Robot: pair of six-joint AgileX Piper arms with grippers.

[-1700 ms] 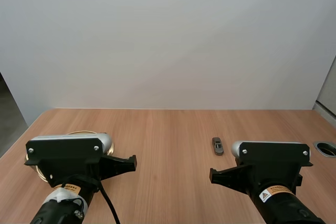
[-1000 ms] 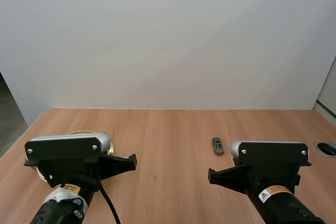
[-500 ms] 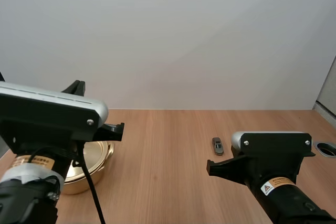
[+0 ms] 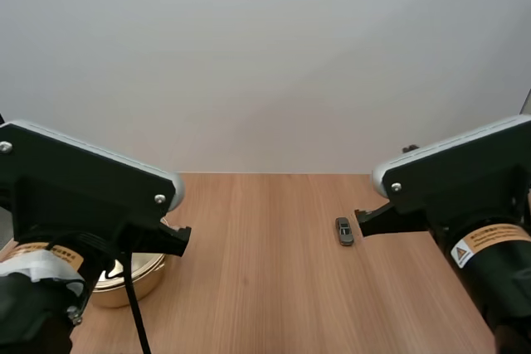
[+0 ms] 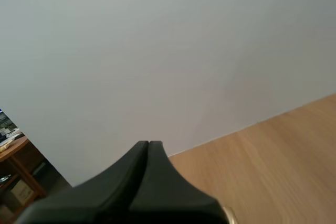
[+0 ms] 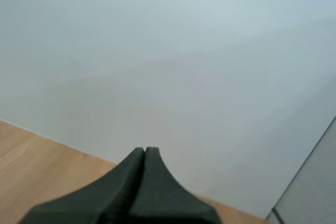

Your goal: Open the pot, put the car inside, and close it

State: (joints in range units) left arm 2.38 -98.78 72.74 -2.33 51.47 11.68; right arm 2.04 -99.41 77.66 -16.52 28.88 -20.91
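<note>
Wooden table (image 4: 265, 288) before a plain pale wall (image 4: 265, 55). The small dark car (image 4: 343, 230) lies right of centre on the bare wood. The gold pot (image 4: 137, 278) sits at the table's left, largely hidden under the left arm. Left gripper (image 5: 148, 144) and right gripper (image 6: 145, 150): fingers pressed together as one wedge, holding nothing, both aimed toward the wall. Compared with half a second earlier, both arms have risen and the left covers more of the pot; the car has not moved.

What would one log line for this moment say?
left gripper: shut, near pot | right gripper: shut, near car | car: on table, untouched | pot: partly hidden
</note>
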